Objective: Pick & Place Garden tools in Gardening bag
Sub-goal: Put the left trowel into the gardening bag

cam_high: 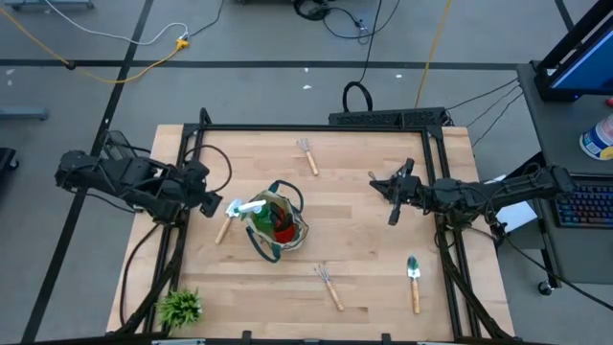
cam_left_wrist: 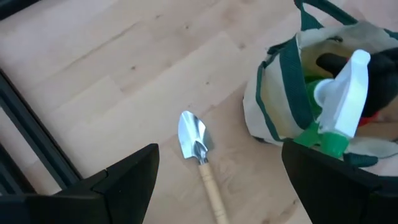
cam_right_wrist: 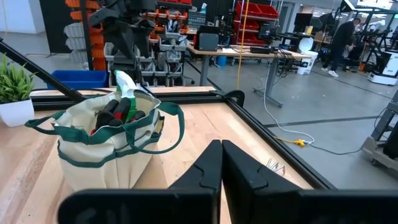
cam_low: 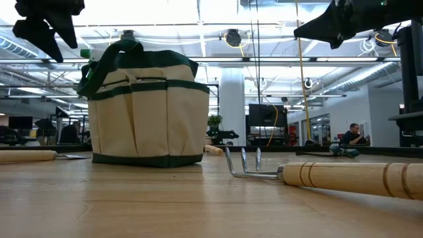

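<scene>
The gardening bag (cam_high: 278, 225) stood near the middle of the wooden table (cam_high: 364, 259). It was beige with dark green trim and loop handles. Inside it sat a green spray bottle (cam_left_wrist: 339, 106) with a white top, and something red and black was tucked in beside the bottle.

The left gripper (cam_high: 213, 201) hung in the air just to the left of the bag. Its two fingers (cam_left_wrist: 124, 180) were spread wide apart and held nothing. Below it, a small trowel (cam_left_wrist: 199, 158) with a shiny blade and a wooden handle lay flat on the table, just beside the bag.

The right gripper (cam_high: 391, 201) hung above the right side of the table, well apart from the bag. Its fingers (cam_right_wrist: 205, 171) were pressed together and held nothing.

Three more tools lay on the table. One small rake (cam_high: 307, 153) lay near the far edge. Another rake (cam_high: 329, 286) lay near the front edge. A trowel with a green blade (cam_high: 414, 283) lay at the front right. A small spiky green plant (cam_high: 180, 307) sat at the front left corner.
</scene>
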Action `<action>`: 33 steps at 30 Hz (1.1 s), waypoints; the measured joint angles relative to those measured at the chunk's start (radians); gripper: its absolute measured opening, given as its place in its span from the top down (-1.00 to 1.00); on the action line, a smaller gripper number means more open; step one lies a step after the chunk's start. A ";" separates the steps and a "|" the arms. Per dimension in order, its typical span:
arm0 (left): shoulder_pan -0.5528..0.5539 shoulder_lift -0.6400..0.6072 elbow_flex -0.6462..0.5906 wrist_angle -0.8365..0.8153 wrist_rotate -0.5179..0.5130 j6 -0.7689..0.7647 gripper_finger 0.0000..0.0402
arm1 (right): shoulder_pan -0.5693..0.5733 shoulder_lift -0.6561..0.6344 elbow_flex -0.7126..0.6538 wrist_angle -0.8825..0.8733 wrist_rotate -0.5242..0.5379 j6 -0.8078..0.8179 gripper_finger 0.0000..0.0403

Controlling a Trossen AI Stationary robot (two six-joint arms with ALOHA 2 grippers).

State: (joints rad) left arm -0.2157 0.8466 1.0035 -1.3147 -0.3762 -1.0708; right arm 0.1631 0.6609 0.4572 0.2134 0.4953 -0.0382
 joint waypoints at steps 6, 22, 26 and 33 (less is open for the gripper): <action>0.000 0.004 0.000 -0.045 -0.018 -0.047 -0.73 | 0.000 0.000 0.000 -0.001 0.000 0.000 1.00; 0.000 0.078 0.000 -0.141 0.016 -0.097 -0.73 | 0.000 0.000 0.000 -0.009 0.000 0.000 1.00; 0.000 0.099 0.000 -0.174 0.019 -0.134 -0.73 | 0.000 0.000 0.000 -0.009 0.000 0.000 1.00; 0.000 0.133 0.000 -0.179 0.038 -0.146 -0.73 | 0.000 0.000 0.000 -0.009 0.000 0.000 1.00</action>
State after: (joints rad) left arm -0.2156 0.9793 1.0035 -1.4940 -0.3384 -1.2171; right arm 0.1633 0.6609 0.4572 0.2047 0.4952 -0.0380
